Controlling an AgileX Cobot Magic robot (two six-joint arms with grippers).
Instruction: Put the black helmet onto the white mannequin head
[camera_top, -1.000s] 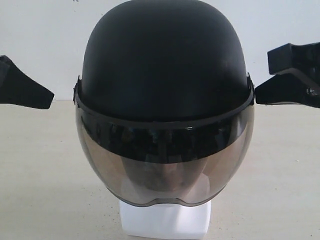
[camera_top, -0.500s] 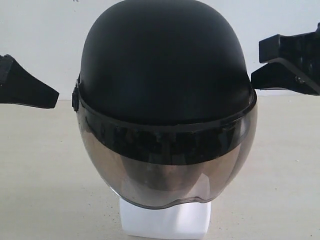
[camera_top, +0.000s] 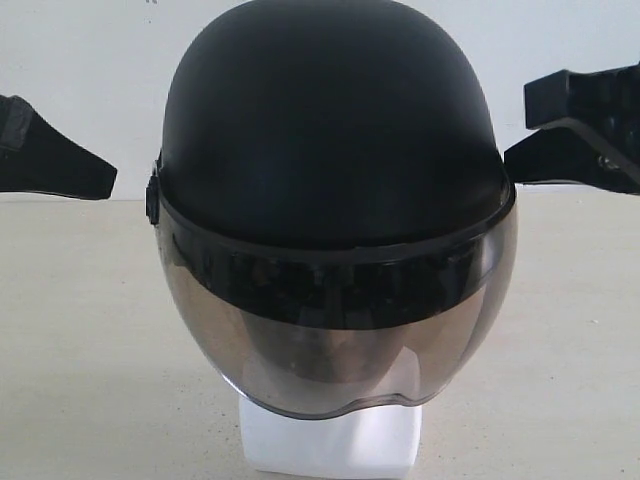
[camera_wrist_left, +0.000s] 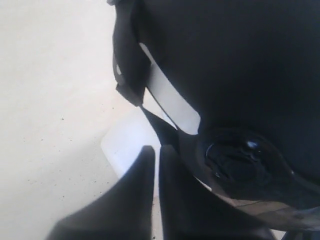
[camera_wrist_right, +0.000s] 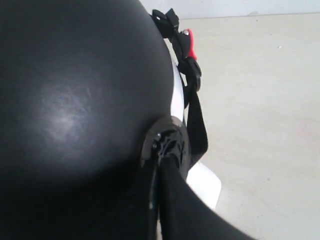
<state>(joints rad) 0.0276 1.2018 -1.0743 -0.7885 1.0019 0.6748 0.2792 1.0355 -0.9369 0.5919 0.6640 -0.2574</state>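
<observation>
The black helmet (camera_top: 325, 120) sits over the white mannequin head, whose blocky base (camera_top: 330, 445) shows below the smoky visor (camera_top: 335, 340); the face is a dim shape behind the visor. My left gripper (camera_top: 105, 182) is shut and empty, a short gap away from the helmet's left side. In the left wrist view its fingertips (camera_wrist_left: 156, 150) point at the white base (camera_wrist_left: 127, 145) under the helmet shell (camera_wrist_left: 240, 65). My right gripper (camera_top: 512, 165) is shut, its tip (camera_wrist_right: 160, 160) against the visor pivot on the helmet (camera_wrist_right: 75, 100).
A black chin strap with a red buckle (camera_wrist_right: 190, 45) hangs beside the white neck (camera_wrist_right: 205, 185). Another strap (camera_wrist_left: 127, 65) hangs on the other side. The head stands on a pale beige tabletop (camera_top: 80, 350) in front of a white wall (camera_top: 80, 60).
The helmet has settled slightly lower and turned a little on the head. The right gripper has risen a little; the left gripper has shifted slightly upward.
</observation>
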